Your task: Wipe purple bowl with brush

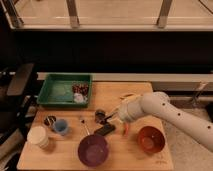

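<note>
1. Gripper (109, 118) is seen at the end of the white arm (165, 112), which reaches in from the right over the middle of the wooden table (135, 95). Its fingers are closed; whether anything is pinched between them cannot be made out.
2. Purple bowl (93, 149) is placed at the near edge of the table, left of centre. It is round, deep purple, with a glossy inside that catches a pale highlight. It sits upright and is set apart from the gripper, which is farther back and slightly right.
3. Brush (84, 125) is seen as a thin pale handle lying on the table just beyond the purple bowl's far rim, running toward the far left. Its head cannot be resolved.
4. A short black block (104, 130) lies between the gripper and the purple bowl, tilted.
5. A red-orange bowl (150, 139) stands near the right edge, below the arm.
6. A green tray (57, 90) is set at the far left, with small items in its right corner.
7. A blue cup (61, 126) and a white cup (38, 136) are noted at the near left.
</note>
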`<control>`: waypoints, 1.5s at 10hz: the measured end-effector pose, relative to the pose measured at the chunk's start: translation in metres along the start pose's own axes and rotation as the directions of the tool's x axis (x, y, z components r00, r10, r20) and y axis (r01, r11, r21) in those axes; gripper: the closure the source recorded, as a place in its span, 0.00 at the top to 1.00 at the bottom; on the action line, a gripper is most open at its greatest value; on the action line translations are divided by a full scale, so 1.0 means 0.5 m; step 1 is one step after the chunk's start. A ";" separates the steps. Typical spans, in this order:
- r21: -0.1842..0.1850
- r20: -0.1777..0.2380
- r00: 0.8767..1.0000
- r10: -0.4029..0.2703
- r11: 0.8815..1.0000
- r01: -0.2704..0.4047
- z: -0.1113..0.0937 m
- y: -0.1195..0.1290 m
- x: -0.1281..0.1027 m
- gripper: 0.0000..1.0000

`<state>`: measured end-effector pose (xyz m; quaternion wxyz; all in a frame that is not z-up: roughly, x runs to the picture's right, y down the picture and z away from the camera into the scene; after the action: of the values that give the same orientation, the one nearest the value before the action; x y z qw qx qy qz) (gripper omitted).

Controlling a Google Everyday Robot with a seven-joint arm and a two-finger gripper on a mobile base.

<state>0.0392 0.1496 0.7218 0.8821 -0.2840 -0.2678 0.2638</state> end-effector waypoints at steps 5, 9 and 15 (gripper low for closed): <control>0.000 -0.001 1.000 -0.004 1.000 0.004 0.000 -0.001 -0.001 0.00; 0.011 0.067 0.996 -0.057 0.998 0.056 -0.047 0.011 -0.041 0.00; 0.029 0.136 0.982 -0.133 0.991 0.130 -0.118 0.078 -0.092 0.00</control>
<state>0.0307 0.1273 0.6407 0.8798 -0.2379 -0.3434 0.2267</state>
